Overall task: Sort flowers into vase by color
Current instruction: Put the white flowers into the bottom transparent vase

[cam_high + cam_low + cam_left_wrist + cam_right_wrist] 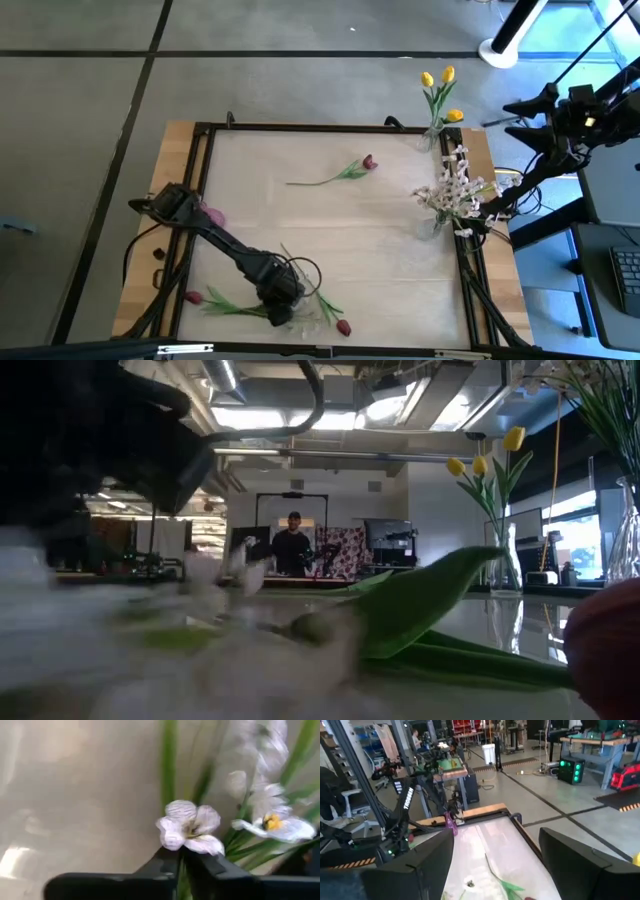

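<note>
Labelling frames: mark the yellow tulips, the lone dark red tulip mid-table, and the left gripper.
yellow tulips point(447, 75): high view, on one yellow bloom.
dark red tulip point(369, 161): high view, on its bloom, mid-table.
left gripper point(181, 857): left wrist view, between the fingertips, at the white blossom stem.

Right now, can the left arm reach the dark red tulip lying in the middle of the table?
Probably, but not freely: the left gripper is shut on a white blossom spray near the table's front edge. The dark red tulip lies alone, with nothing blocking it.

Bright overhead light; table glare; low view foreground blurred
</note>
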You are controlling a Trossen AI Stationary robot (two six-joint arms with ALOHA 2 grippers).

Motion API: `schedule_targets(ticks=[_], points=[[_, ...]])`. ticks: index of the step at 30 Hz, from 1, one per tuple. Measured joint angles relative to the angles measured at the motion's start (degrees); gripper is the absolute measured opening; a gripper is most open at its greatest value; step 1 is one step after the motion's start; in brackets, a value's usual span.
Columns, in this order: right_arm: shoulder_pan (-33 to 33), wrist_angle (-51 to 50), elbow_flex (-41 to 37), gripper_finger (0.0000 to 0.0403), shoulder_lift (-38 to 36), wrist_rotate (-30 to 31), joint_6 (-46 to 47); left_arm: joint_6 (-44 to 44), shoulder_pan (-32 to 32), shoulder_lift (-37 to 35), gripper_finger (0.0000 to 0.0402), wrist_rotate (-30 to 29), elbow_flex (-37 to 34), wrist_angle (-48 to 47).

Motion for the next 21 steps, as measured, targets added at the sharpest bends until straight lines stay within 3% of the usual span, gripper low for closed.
schedule_targets(ticks=[8,12,17,21], points=[[0.0,7.7,0.2,0.0292,4.8,-0.4,-12.2,6.0,6.0,-7.4,0.0002,-19.3,8.9,-14.0],[0.0,10.7,0.2,0.0292,8.0,0.1,-16.6,9.4,10.7,-11.7,0.0001,-32.9,13.6,-17.7],[0.0,11.2,0.0,0.0292,12.3,1.2,-16.1,14.2,15.8,-17.9,0.0001,-49.5,17.3,-16.1],[0.0,10.6,0.0,0.0292,15.5,1.1,-11.5,21.8,20.1,-21.7,0.0000,-58.8,17.7,-4.9]])
